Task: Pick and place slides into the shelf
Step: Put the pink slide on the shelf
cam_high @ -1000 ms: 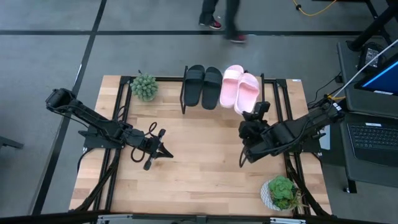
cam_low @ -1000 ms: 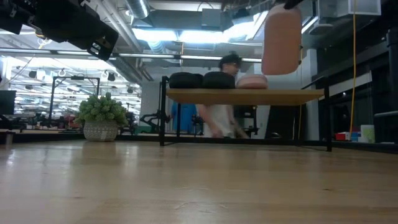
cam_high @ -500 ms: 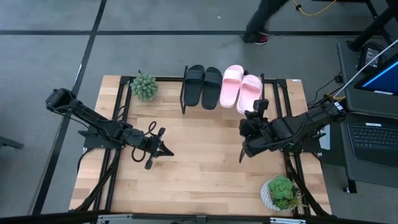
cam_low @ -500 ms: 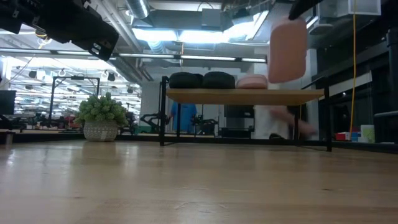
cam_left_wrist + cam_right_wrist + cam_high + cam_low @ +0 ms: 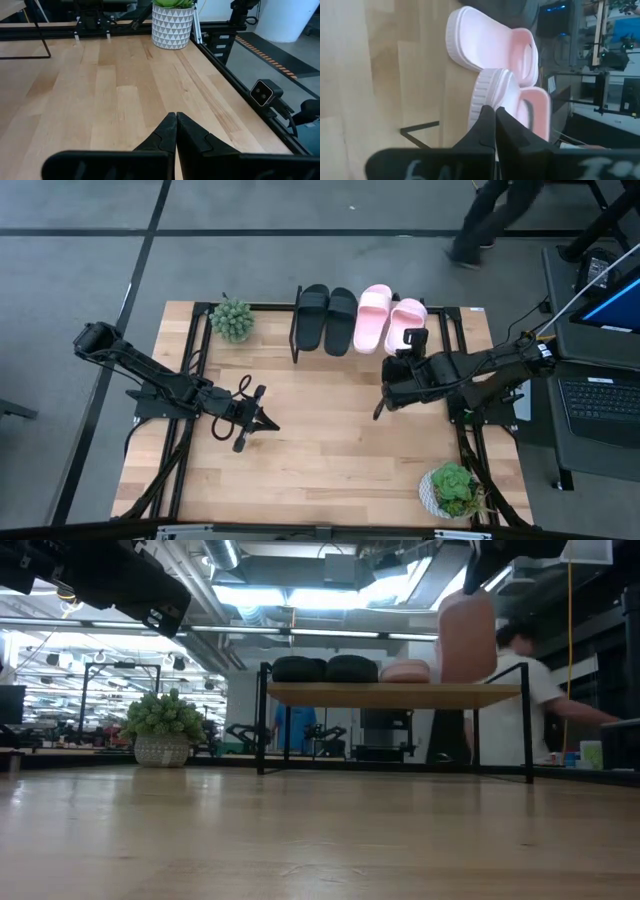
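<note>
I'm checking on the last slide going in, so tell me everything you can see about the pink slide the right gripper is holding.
The held pink slide is light pink, looks like soft moulded foam, with a ribbed sole edge and a wide strap over an open toe. The right gripper is shut on its heel end. In the low view it hangs tilted, heel up, above the right end of the shelf, not yet lying flat. From above it lines up beside the other pink slide, which already rests on the shelf.
</note>
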